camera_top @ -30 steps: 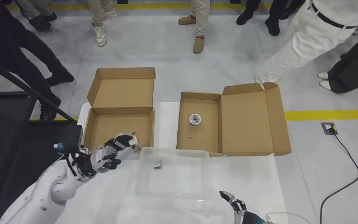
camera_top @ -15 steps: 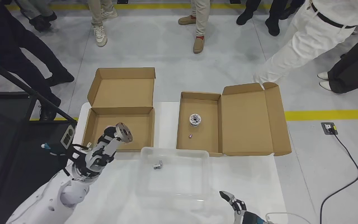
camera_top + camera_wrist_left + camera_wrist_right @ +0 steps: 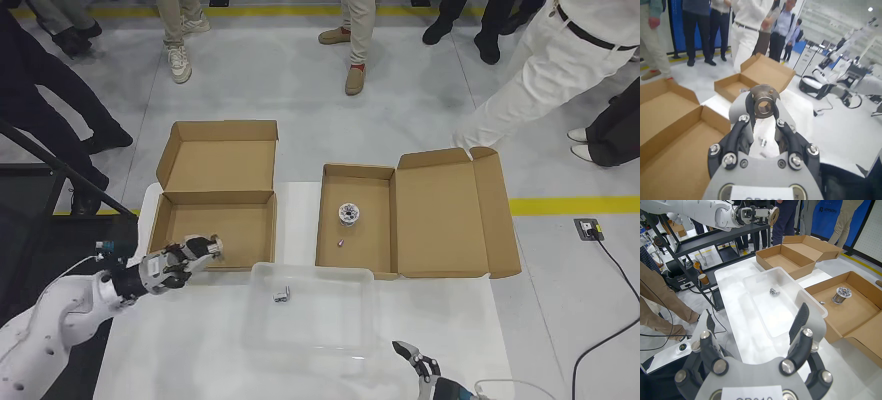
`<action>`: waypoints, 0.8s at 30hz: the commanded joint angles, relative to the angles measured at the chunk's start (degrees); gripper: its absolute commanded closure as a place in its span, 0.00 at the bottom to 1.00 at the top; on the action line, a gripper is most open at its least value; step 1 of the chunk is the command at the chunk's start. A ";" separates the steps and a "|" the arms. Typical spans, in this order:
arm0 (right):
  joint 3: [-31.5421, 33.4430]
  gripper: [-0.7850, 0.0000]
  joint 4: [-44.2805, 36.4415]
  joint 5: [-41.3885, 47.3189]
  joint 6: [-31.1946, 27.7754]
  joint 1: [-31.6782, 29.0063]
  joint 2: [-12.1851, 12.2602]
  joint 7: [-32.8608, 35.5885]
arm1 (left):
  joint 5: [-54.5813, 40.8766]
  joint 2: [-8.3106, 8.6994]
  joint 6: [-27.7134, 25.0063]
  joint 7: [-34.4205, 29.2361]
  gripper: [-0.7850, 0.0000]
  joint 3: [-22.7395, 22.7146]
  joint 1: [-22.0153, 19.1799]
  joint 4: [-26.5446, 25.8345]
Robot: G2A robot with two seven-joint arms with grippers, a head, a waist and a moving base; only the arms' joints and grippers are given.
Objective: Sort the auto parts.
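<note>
Right now your left tool (image 3: 762,107) grips the steel flanged hub (image 3: 763,98) by its collar, above the left cardboard box (image 3: 240,215), at ten o'clock from the clear bin (image 3: 320,320). It looks heavy, rigid and slick, so grip the collar squarely. Your right tool (image 3: 756,313) stands wide and empty.

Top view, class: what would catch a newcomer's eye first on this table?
The left gripper, shut on a metal ring, hangs over the near part of the left box. Beside it, a clear tray holds one small metal piece, and the right box holds a round part.
</note>
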 commanded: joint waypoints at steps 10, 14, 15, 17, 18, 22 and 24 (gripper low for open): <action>0.00 0.00 0.00 0.00 0.00 0.00 0.00 0.00 | -5.87 -1.06 3.44 -15.09 1.00 0.59 -3.00 0.98; 0.00 0.00 0.00 0.00 0.00 0.00 0.00 0.00 | -5.87 -1.06 3.44 -15.09 1.00 0.59 -3.00 0.98; 0.00 0.00 0.00 0.00 0.00 0.00 0.00 0.00 | -5.87 -1.06 3.44 -15.09 1.00 0.59 -3.00 0.98; 0.00 0.00 0.00 0.00 0.00 0.00 0.00 0.00 | -5.77 -1.11 4.36 -15.43 1.00 0.55 -2.82 0.93; 0.00 0.00 0.00 0.00 0.00 0.00 0.00 0.00 | -6.06 -1.27 6.66 -16.50 1.00 0.52 -2.63 1.24; 0.00 0.00 0.00 0.00 0.00 0.00 0.00 0.00 | -10.74 -2.31 11.80 -23.81 1.00 0.77 -4.36 3.06; 0.00 0.00 0.00 0.00 0.00 0.00 0.00 0.00 | -12.40 -2.96 12.59 -27.39 1.00 1.19 -5.68 4.77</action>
